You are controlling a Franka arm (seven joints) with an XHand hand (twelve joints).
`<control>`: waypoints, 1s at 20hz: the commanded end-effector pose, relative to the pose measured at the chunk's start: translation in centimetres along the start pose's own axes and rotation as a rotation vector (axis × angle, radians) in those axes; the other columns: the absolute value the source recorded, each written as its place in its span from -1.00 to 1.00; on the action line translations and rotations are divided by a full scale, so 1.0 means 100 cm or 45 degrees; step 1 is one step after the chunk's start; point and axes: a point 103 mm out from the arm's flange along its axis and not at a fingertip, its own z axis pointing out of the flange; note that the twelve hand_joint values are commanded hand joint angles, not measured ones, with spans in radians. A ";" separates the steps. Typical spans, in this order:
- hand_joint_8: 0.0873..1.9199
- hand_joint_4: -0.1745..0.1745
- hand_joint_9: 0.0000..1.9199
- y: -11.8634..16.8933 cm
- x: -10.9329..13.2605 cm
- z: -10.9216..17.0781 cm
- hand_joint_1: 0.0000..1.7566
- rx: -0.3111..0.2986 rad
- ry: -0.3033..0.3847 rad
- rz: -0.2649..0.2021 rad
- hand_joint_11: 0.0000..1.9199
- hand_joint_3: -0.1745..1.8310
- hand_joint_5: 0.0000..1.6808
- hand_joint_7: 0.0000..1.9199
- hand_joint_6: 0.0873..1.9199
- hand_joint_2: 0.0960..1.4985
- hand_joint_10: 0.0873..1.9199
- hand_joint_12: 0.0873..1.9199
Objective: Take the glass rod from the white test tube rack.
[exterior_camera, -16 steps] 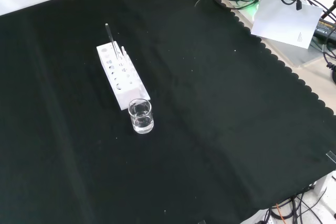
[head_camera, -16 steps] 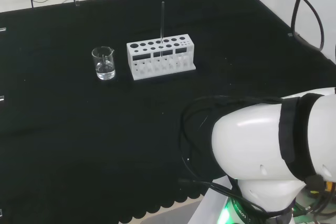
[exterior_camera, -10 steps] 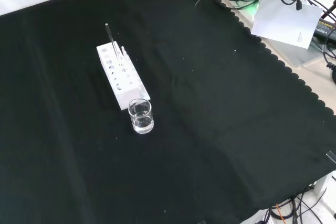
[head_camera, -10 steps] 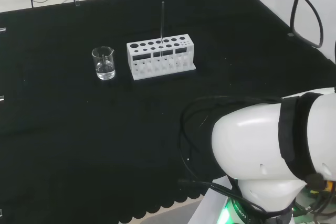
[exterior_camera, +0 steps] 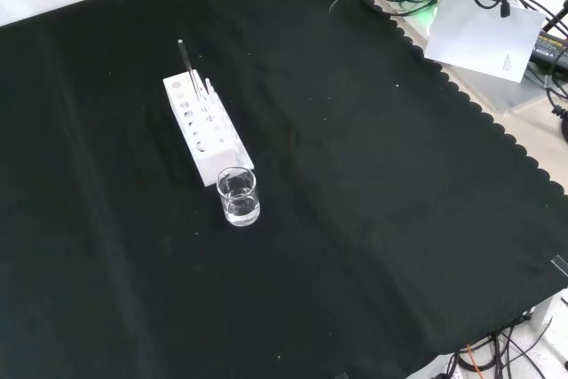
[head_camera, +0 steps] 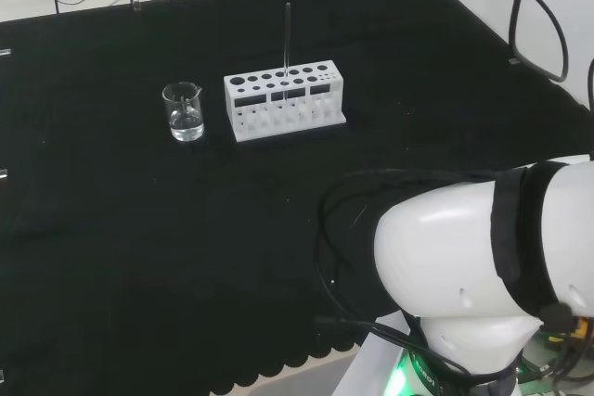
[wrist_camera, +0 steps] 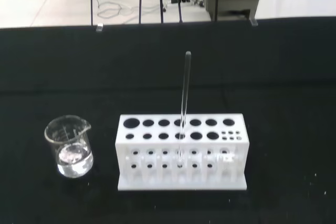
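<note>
Glass rod (head_camera: 287,36) upright in white rack (head_camera: 284,99), beaker (head_camera: 184,111) beside.

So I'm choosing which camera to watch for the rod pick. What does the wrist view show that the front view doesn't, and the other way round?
Wrist view alone: the rack's side windows seen straight on, the rod passing down through a hole in the front row, and the floor with cables beyond the cloth.

Front view alone: most of the cloth, its scalloped edge, and a white sheet with cables beside it.

Both: the rod upright in the rack, and the beaker with a little clear liquid standing next to one end of the rack.
</note>
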 end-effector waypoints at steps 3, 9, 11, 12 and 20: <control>-1.00 -0.75 -0.99 0.044 0.004 0.008 -0.38 0.013 -0.007 -0.009 -1.00 -0.89 -1.00 -1.00 -1.00 0.46 -1.00 -0.59; -1.00 -0.76 -0.98 0.077 0.000 0.012 -0.38 0.016 0.009 -0.021 -1.00 -0.90 -1.00 -1.00 -1.00 0.48 -1.00 -0.50; -1.00 -0.76 -0.97 0.089 -0.002 0.011 -0.38 0.014 0.009 -0.020 -1.00 -0.90 -1.00 -1.00 -1.00 0.48 -1.00 -0.49; -1.00 -0.76 -0.97 0.094 -0.003 0.011 -0.38 0.011 0.008 -0.018 -1.00 -0.90 -1.00 -1.00 -1.00 0.48 -1.00 -0.49; -1.00 -0.77 -0.97 0.143 -0.010 0.025 -0.37 0.044 0.007 -0.016 -1.00 -0.95 -1.00 -1.00 -1.00 0.50 -0.94 -0.31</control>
